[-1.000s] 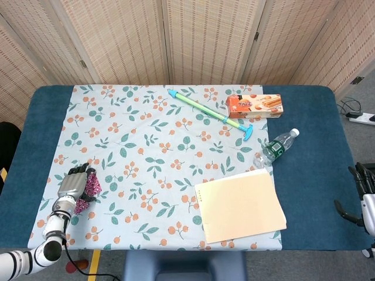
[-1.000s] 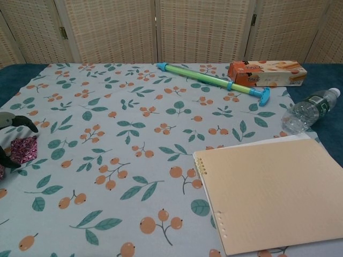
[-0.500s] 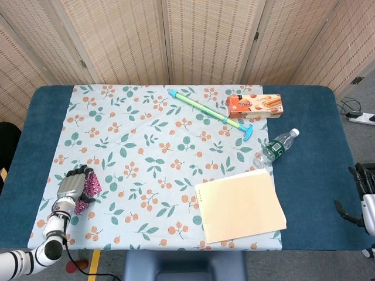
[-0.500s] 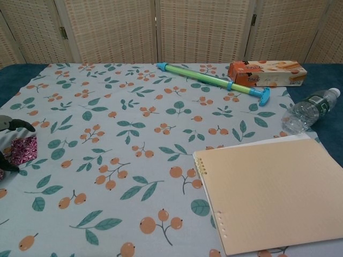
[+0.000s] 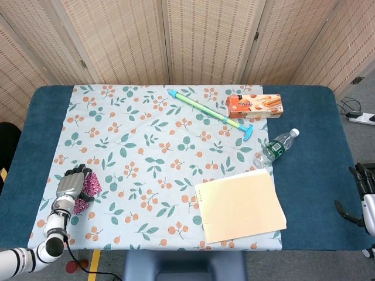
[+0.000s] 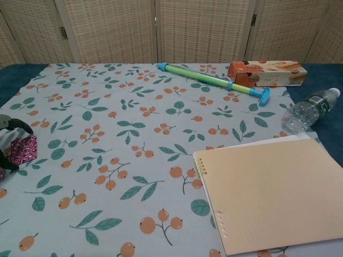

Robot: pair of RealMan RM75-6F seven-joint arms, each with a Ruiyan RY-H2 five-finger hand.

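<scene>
Head view: left hand point(image 5: 68, 186) around purple pouch point(image 5: 92, 186)

The left hand point(image 5: 69, 186) looks like matt grey metal with black fingers point(image 6: 12, 122), and between those fingers sits a small pouch point(image 5: 91, 186) of patterned magenta cloth with a slight sheen. Under the fingers lies a smooth, matt printed tablecloth point(image 5: 152, 152), spread over a teal table cover point(image 5: 310, 175) that looks like napped, velvety fabric. Well away from the fingers, a notebook point(image 5: 240, 205) has a matt cream paper cover, a bottle point(image 5: 275, 146) is clear glossy plastic, a water pump toy point(image 5: 211, 113) is smooth green and blue plastic, and a biscuit box point(image 5: 255, 106) is glossy printed card. The screen point(image 5: 187, 41) behind is rough woven reed.
</scene>
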